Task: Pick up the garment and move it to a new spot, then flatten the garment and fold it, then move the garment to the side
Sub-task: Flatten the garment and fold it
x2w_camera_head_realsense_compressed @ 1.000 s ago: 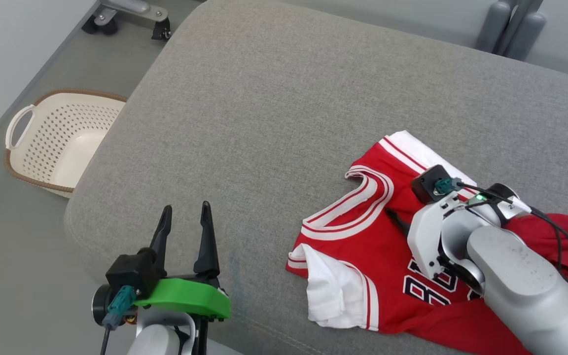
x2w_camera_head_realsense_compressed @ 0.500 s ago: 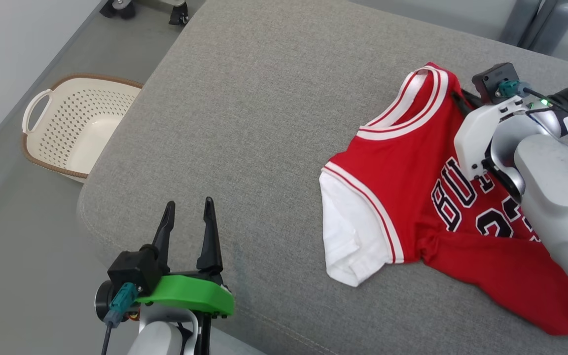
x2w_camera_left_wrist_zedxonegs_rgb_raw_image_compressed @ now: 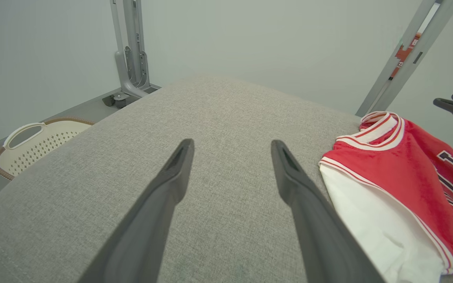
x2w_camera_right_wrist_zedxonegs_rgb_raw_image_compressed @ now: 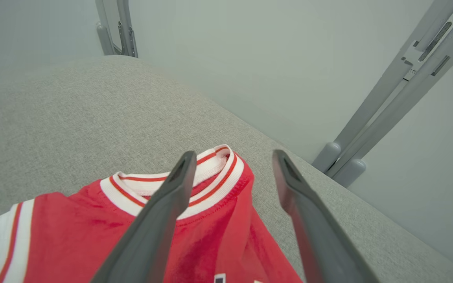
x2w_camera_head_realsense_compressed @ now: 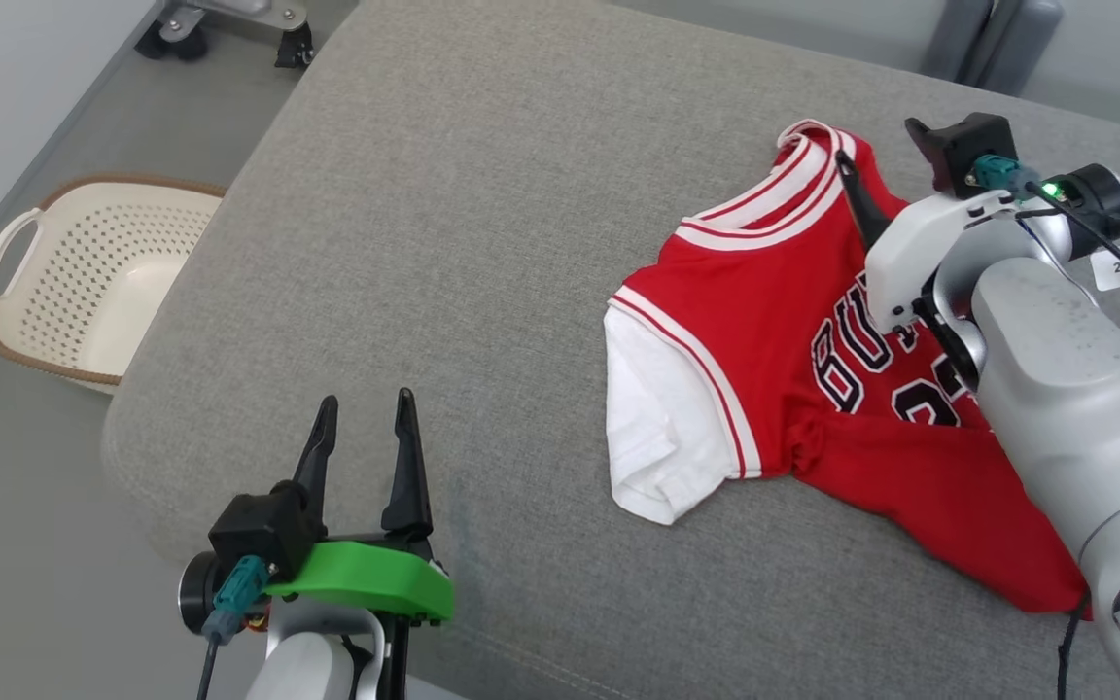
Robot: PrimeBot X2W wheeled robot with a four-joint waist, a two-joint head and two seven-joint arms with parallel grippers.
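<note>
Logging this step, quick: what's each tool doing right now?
Left tool: open, empty.
Right tool: open, holding nothing, above the jersey collar.

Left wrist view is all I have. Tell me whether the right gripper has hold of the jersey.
Observer: No. The right gripper is open, fingers spread over the collar of the jersey, holding nothing.
Operator: Describe the lower part of it.
Observer: In the head view the red cloth below the white sleeve is bunched and twisted, not flat.
Operator: Say what blocks its far side.
Observer: The right forearm crosses over that half and hides the end of the lettering.
</note>
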